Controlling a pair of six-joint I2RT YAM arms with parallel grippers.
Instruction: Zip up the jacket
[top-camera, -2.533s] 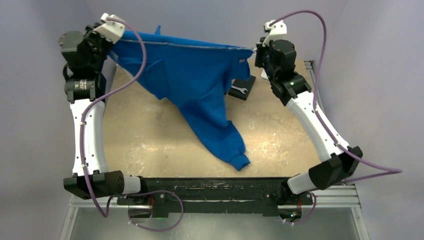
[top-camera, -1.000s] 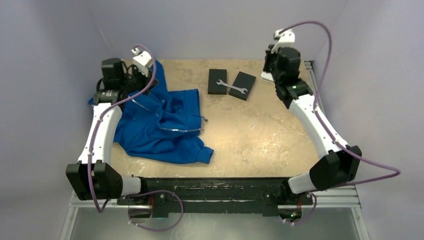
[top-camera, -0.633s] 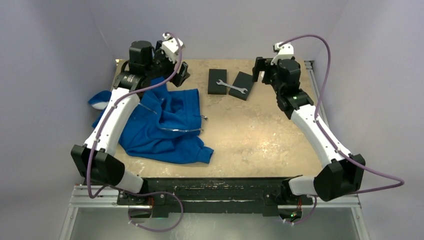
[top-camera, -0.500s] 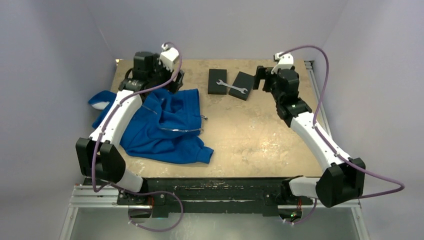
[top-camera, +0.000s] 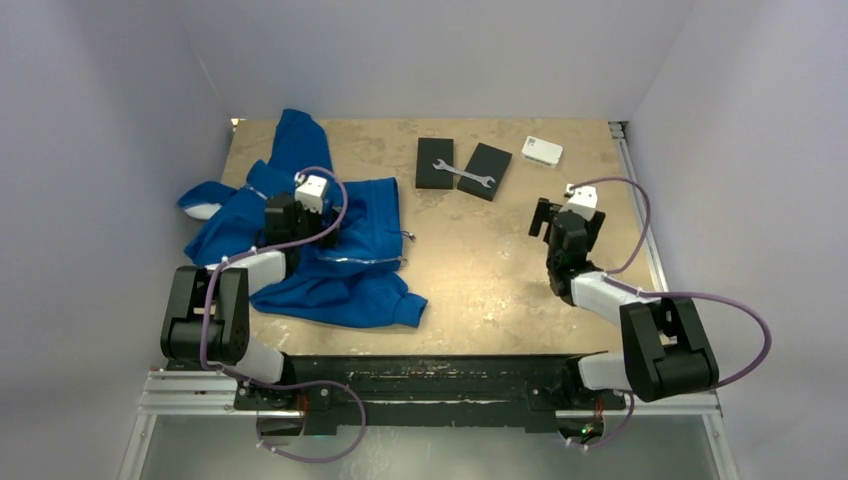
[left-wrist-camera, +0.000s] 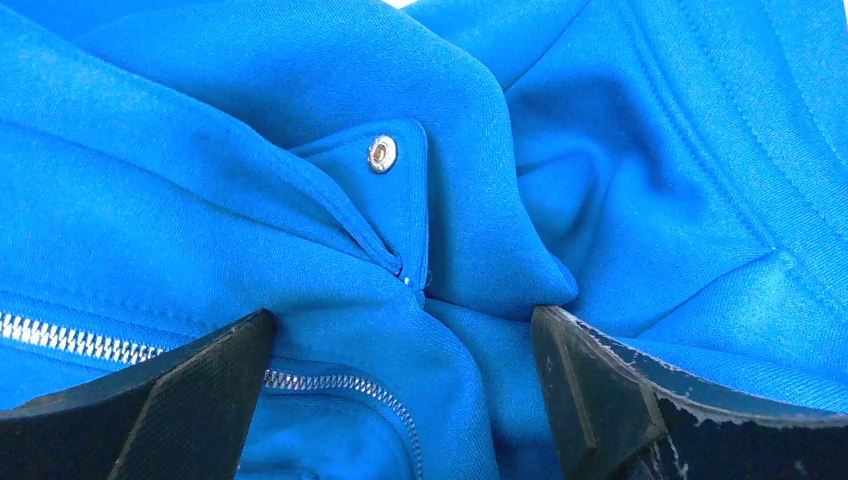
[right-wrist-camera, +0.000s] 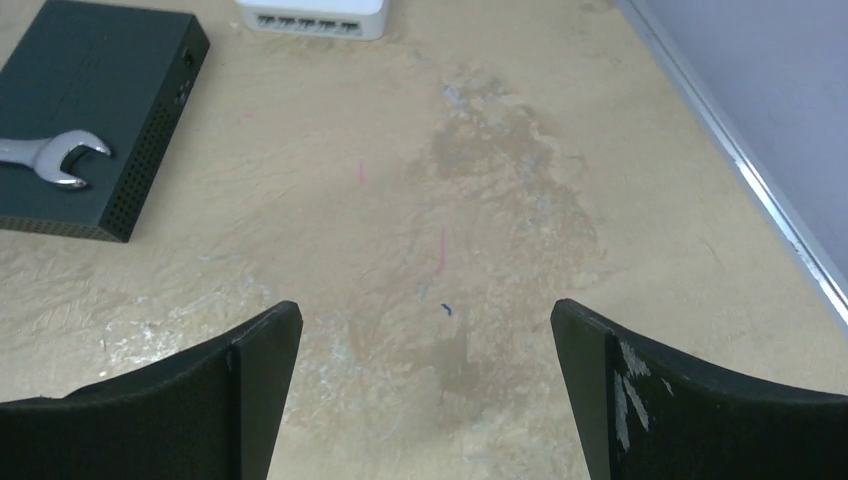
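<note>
Much of the zipper (left-wrist-camera: 70, 340) lies buried among folds of the jacket (top-camera: 362, 203).

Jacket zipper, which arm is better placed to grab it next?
Left. The left gripper, open, is right at the jacket with the zipper in its view; the right gripper, open, is over the table, away from it.

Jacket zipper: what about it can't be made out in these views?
- Top view: the jacket lies crumpled. The zipper is only a thin silver line, its slider too small to find. The left arm covers part of the fabric.
- Left wrist view: the zipper passes behind one of the left fingers, then leaves by the left and bottom edges. Neither end shows.
- Right wrist view: no jacket, only the table.
</note>
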